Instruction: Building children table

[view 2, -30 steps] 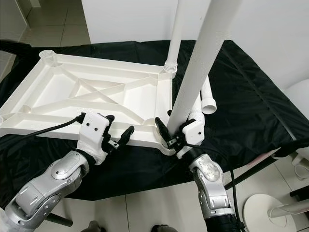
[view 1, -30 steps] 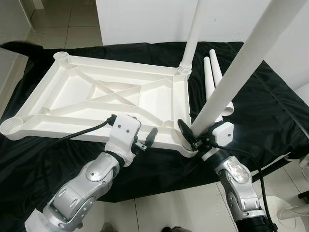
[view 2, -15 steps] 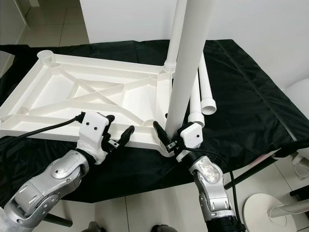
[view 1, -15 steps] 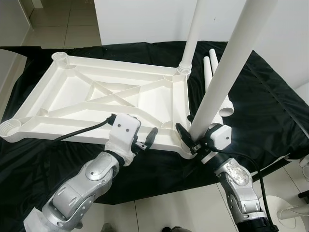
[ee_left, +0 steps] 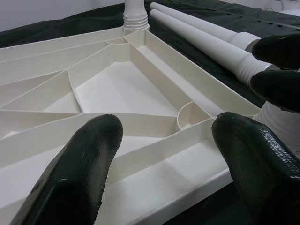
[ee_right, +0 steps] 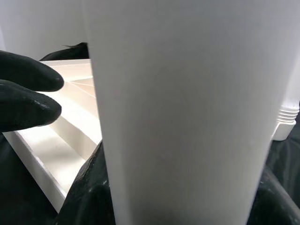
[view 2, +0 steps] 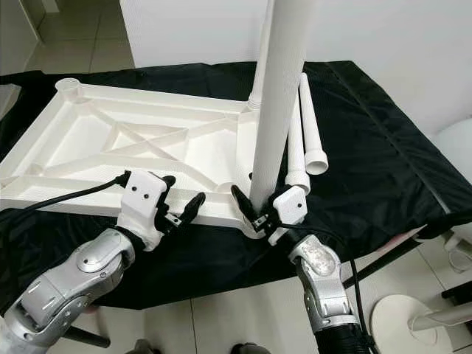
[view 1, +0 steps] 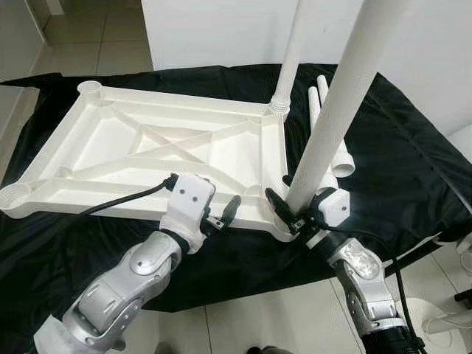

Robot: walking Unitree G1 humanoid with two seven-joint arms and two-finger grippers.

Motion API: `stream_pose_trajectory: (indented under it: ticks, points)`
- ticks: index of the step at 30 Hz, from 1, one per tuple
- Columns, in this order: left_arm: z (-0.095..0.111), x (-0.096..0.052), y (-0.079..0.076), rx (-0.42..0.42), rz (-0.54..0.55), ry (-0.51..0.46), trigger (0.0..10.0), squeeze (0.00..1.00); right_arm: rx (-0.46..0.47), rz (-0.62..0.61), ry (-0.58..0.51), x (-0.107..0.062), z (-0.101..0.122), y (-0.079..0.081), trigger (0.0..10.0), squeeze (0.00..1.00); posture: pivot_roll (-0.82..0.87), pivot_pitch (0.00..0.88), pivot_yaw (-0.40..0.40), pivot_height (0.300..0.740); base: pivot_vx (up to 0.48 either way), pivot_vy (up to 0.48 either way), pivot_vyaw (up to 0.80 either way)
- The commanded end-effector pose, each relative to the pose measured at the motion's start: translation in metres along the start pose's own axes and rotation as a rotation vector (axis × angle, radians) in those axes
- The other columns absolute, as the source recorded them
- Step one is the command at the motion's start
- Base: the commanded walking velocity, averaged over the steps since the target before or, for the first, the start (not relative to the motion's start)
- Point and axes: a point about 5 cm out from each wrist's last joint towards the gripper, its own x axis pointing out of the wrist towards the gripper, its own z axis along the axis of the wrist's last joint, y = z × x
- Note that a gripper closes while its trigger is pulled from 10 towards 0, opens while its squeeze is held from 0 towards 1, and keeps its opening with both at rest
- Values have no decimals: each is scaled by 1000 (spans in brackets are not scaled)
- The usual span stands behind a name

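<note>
The white plastic tabletop (view 1: 46,158) lies upside down on a black cloth. One white leg (view 1: 290,51) stands in its far right corner socket. My right gripper (view 1: 295,211) is shut on a second leg (view 1: 333,122), whose base sits at the near right corner; this leg stands nearly upright. Its shaft (ee_right: 187,108) is seen up close in the right wrist view. My left gripper (ee_left: 164,154) is open at the tabletop's near edge, its fingers (ee_left: 79,164) spread over the rim. Two loose legs (view 2: 308,133) lie on the cloth to the right.
The black cloth (view 1: 413,169) covers a table whose front edge is just below my arms. Tiled floor (view 1: 265,324) lies beneath. A white wall (view 1: 221,29) stands behind, and a white round stand base (view 2: 413,321) sits at the lower right.
The held leg has swung from leaning right to nearly upright, and my right gripper has shifted slightly left with it. The left gripper has stayed put.
</note>
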Motion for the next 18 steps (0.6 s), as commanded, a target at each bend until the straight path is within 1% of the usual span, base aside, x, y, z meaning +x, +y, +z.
stream_pose_trajectory:
  ticks: [1, 2, 3, 4, 5, 6, 8, 13, 15, 18]
  points:
    - [-1, -2, -17, 3, -280, 12, 10000, 0, 61, 51, 126, -9, -25, 13, 10000, 0, 28, 128, -2, 740, 0, 0, 0]
    - [-1, -2, -17, 3, -280, 12, 10000, 0, 88, 42, 115, -10, -24, 13, 10000, 0, 27, 129, -2, 740, 0, 0, 0]
    - [-1, -2, -17, 3, -281, 13, 10000, 0, 138, 16, 90, -11, -23, 11, 10000, 0, 27, 130, -2, 740, 0, 0, 0]
    - [-1, -2, -17, 3, -281, 13, 10000, 0, 138, 16, 90, -11, -23, 11, 10000, 0, 27, 130, -2, 740, 0, 0, 0]
    - [0, -2, -17, 4, -281, 13, 10000, 0, 174, -2, 71, -12, -22, 9, 10000, 0, 27, 130, -2, 740, 0, 0, 0]
    - [0, -2, -17, 4, -281, 13, 10000, 0, 174, -2, 71, -12, -22, 9, 10000, 0, 27, 130, -2, 740, 0, 0, 0]
    - [0, -3, -17, 3, -281, 13, 10000, 0, 231, -43, 68, -14, -24, 8, 10000, 0, 27, 133, -3, 740, 0, 0, 0]
    - [-1, -3, -18, 2, -284, 17, 10000, 0, 252, -45, 72, -17, -26, 10, 10000, 0, 26, 133, -1, 740, 0, 0, 0]
    - [-1, -3, -18, 0, -286, 17, 10000, 0, 228, -38, 83, -16, -27, 11, 10000, 0, 25, 133, 2, 740, 0, 0, 0]
    - [-1, -3, -18, 1, -288, 18, 10000, 0, 225, -37, 89, -16, -28, 11, 10000, 0, 26, 132, 2, 740, 0, 0, 0]
